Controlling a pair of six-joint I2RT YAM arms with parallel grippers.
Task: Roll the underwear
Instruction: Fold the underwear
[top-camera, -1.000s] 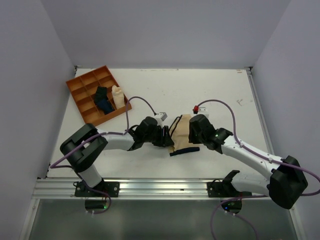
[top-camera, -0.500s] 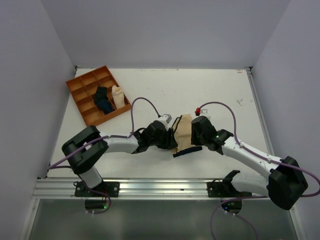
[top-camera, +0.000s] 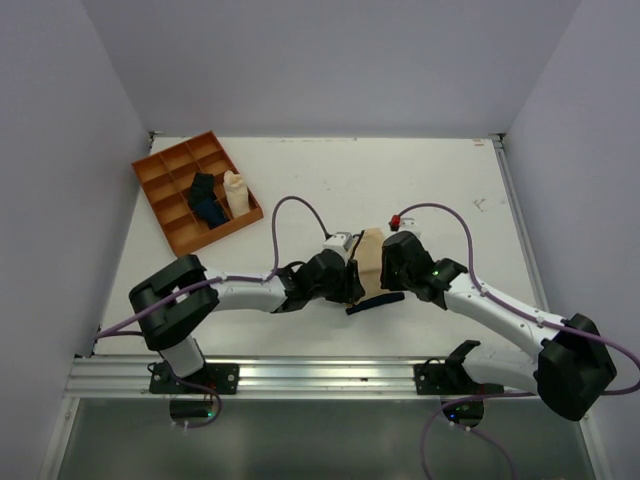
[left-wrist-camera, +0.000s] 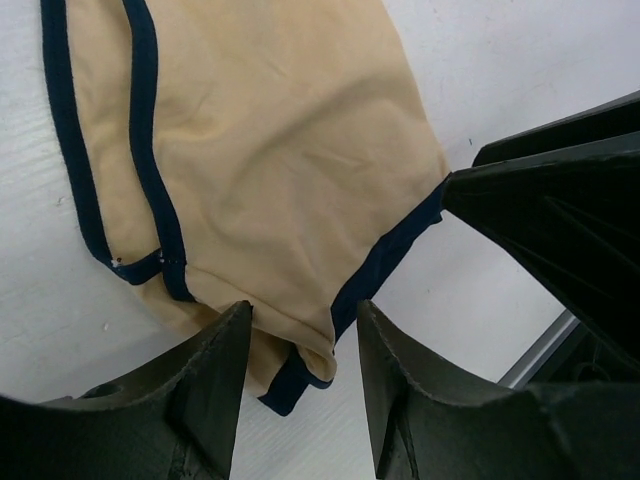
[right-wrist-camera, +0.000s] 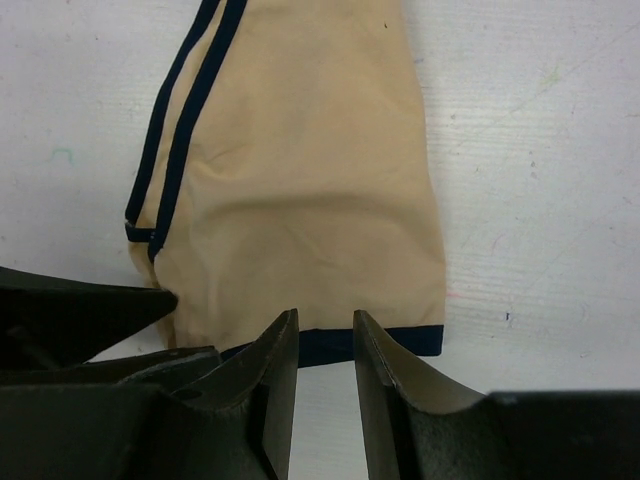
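The underwear (top-camera: 371, 262) is a beige cloth with dark edge bands, lying folded narrow on the white table between both arms. My left gripper (top-camera: 349, 284) is at its left side. In the left wrist view this gripper (left-wrist-camera: 302, 325) is open, with a folded corner of the underwear (left-wrist-camera: 270, 150) lying loose between its fingers. My right gripper (top-camera: 388, 287) is at the near right end. In the right wrist view it (right-wrist-camera: 325, 325) is open over the dark hem band of the underwear (right-wrist-camera: 300, 180), with the band showing in the gap.
An orange compartment tray (top-camera: 158, 176) stands at the back left, holding dark blue rolls (top-camera: 206, 200) and a cream roll (top-camera: 236, 192). A red connector (top-camera: 396, 220) on the right arm's cable hangs just behind the underwear. The two grippers stand close together.
My left gripper has moved right, covering more of the underwear's left side, but the cloth lies about as wide as before. The right gripper has barely moved.
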